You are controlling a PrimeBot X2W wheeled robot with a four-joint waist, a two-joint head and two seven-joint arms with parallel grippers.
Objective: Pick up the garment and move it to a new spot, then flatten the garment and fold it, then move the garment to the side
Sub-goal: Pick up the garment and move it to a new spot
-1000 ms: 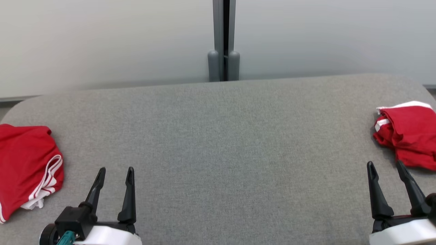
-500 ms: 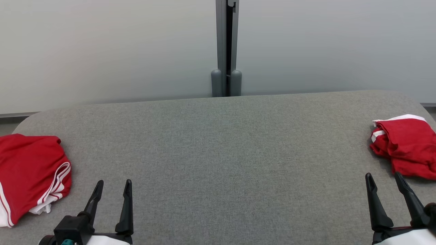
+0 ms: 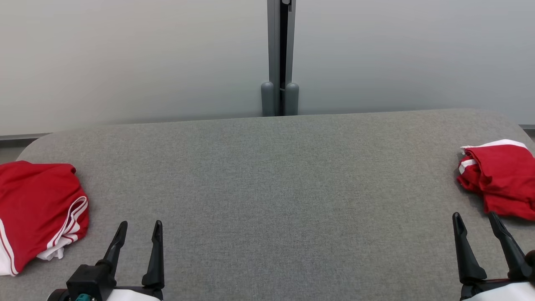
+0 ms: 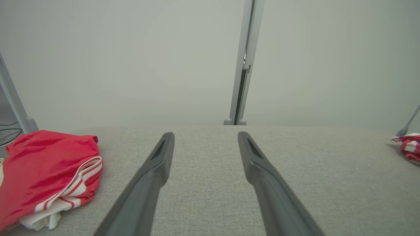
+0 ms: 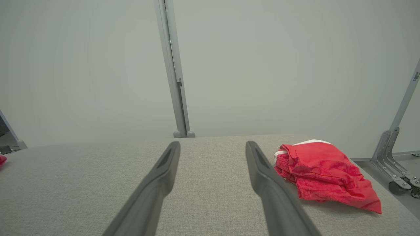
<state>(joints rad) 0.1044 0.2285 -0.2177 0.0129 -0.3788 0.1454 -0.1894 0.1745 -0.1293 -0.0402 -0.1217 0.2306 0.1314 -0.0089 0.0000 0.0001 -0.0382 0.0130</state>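
A crumpled red garment with white trim point(image 3: 499, 179) lies at the right end of the grey padded table point(image 3: 276, 175), just beyond my right gripper point(image 3: 475, 216). In the right wrist view this garment point(image 5: 321, 170) lies right of my open right gripper point(image 5: 213, 143). A second red garment with white stripes point(image 3: 37, 205) lies bunched at the table's left end, left of my left gripper point(image 3: 139, 225). The left wrist view shows it point(image 4: 49, 167) beside the open left gripper point(image 4: 206, 134). Both grippers hover low over the table with nothing between their fingers.
A pale partition wall with a grey vertical post point(image 3: 280, 58) stands right behind the table's far edge. A metal frame on castors point(image 5: 397, 164) stands on the floor past the table's right end. The table has rounded corners.
The head camera has tilted, so the whole picture sits lower than a second ago. Neither garment has moved on the table, and both grippers stay open.
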